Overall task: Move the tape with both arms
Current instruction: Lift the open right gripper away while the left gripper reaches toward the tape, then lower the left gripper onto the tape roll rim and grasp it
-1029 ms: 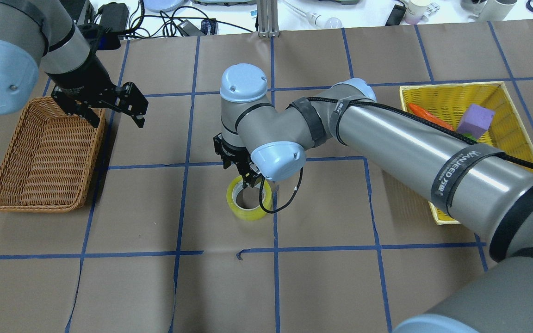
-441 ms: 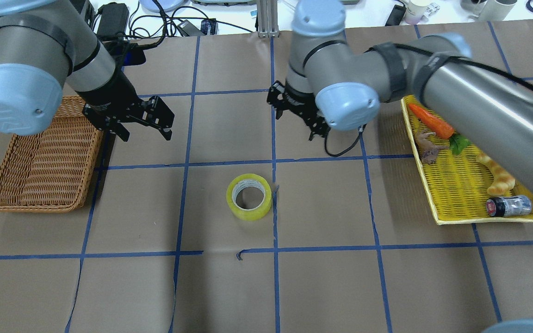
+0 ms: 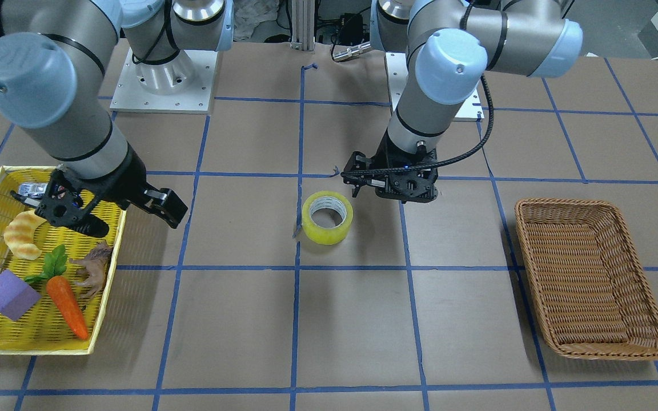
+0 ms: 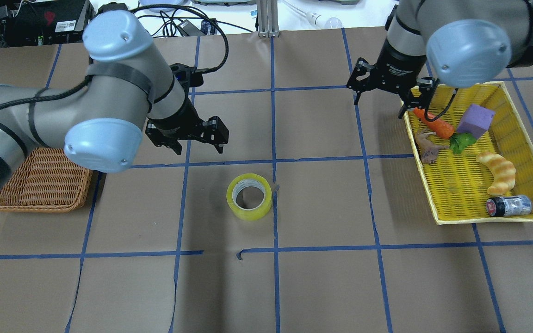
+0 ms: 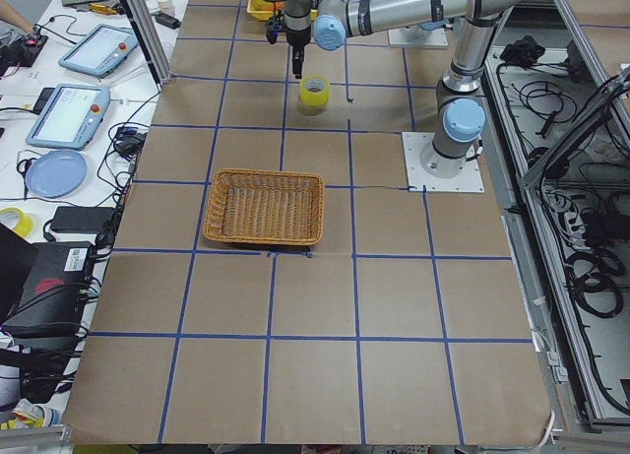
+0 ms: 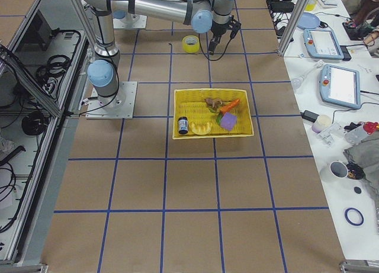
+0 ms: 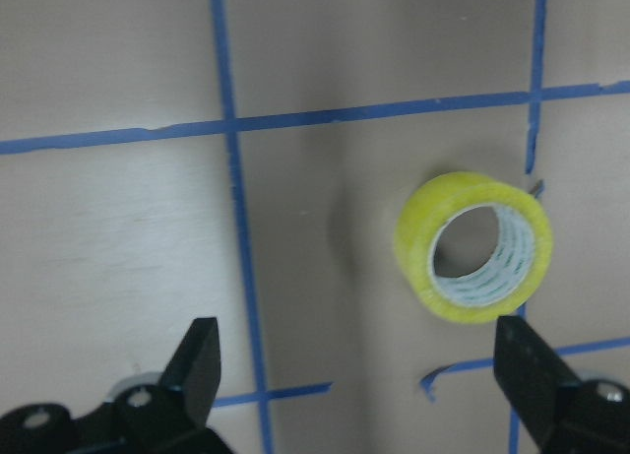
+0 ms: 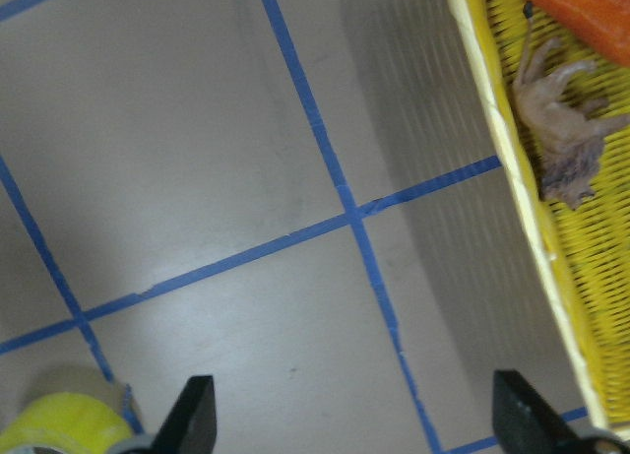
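The yellow tape (image 4: 249, 197) lies flat on the brown paper near the table's middle, its white core facing up. It also shows in the front view (image 3: 327, 217) and in the left wrist view (image 7: 473, 247). My left gripper (image 4: 198, 148) is open and empty, hovering a little beyond and to the left of the tape; in its wrist view the fingers (image 7: 202, 365) stand wide apart. My right gripper (image 4: 381, 105) is open and empty by the far left corner of the yellow tray (image 4: 437, 203). The right wrist view shows the tape at its lower left corner (image 8: 64, 426).
A brown wicker basket (image 4: 40, 185) sits at the left, partly under my left arm. The yellow tray holds a carrot (image 4: 433, 121), a purple block (image 4: 475, 121), a croissant toy (image 4: 498, 173), a toy animal (image 4: 428, 148) and a small jar (image 4: 509, 206). Cables lie along the far edge.
My right gripper left the tape and moved away right to the tray's corner. My left arm swung from the wicker basket toward the tape. The tape stayed in place.
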`<state>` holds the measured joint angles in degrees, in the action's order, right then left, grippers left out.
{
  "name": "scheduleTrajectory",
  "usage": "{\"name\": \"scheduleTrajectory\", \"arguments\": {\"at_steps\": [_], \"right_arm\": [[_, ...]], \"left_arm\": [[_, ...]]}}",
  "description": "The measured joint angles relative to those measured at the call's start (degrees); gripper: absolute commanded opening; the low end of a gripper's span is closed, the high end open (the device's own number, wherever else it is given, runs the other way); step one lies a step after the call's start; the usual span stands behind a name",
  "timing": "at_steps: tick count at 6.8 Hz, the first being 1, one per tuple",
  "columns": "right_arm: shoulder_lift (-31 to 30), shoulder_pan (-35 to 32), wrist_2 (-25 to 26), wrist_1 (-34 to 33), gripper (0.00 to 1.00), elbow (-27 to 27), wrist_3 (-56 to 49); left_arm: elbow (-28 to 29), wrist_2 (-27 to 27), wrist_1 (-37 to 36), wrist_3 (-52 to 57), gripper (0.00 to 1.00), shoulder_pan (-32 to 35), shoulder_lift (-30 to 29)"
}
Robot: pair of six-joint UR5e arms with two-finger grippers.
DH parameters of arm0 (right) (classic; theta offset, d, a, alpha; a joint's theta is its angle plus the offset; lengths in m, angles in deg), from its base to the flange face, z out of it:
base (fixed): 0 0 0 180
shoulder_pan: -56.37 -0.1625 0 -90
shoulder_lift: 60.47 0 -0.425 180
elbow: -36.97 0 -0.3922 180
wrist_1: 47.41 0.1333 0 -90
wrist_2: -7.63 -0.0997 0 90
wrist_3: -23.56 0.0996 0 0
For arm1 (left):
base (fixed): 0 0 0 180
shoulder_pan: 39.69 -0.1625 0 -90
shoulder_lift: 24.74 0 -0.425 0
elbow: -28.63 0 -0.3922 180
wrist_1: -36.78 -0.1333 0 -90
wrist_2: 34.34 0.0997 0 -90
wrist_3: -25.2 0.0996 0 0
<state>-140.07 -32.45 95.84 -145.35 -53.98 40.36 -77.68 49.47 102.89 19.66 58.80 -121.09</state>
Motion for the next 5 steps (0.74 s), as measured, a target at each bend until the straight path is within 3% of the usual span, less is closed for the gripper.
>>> {"name": "scheduleTrajectory", "arguments": {"at_steps": [2, 5], "right_arm": [[-2.5, 1.2, 2.6, 2.7, 1.00, 0.2, -12.9], [-4.3, 1.2, 3.3, 6.1, 1.00, 0.5, -15.7]], "left_arm": [[-5.4, -0.2, -7.6, -1.6, 1.00, 1.5, -1.2], [-7.6, -0.4, -11.0, -1.7, 1.00, 2.2, -5.1]]}}
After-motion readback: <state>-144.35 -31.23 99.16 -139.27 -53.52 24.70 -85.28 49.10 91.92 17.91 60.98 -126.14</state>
